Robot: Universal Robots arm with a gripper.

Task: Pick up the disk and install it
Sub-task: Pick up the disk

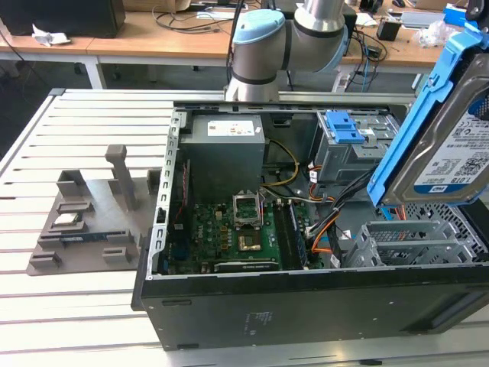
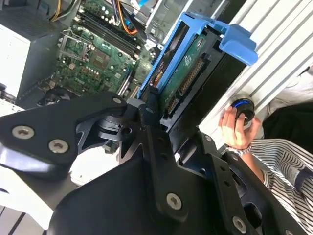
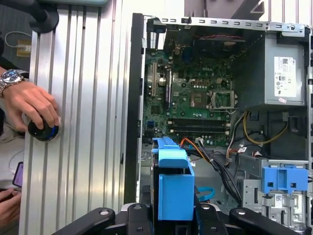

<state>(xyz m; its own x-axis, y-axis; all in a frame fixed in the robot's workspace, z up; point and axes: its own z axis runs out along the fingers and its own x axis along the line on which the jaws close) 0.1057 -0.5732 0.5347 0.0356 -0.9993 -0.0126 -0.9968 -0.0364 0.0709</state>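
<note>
One disk (image 1: 447, 145), one computer case (image 1: 306, 306)

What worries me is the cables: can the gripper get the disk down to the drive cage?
Probably yes. The gripper holds the disk above the open case, roughly over the cage. The cables seem to lie beside the cage, not across its top.

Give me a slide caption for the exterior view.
Blue-framed disk tilted over the open computer case, robot arm behind.
</note>
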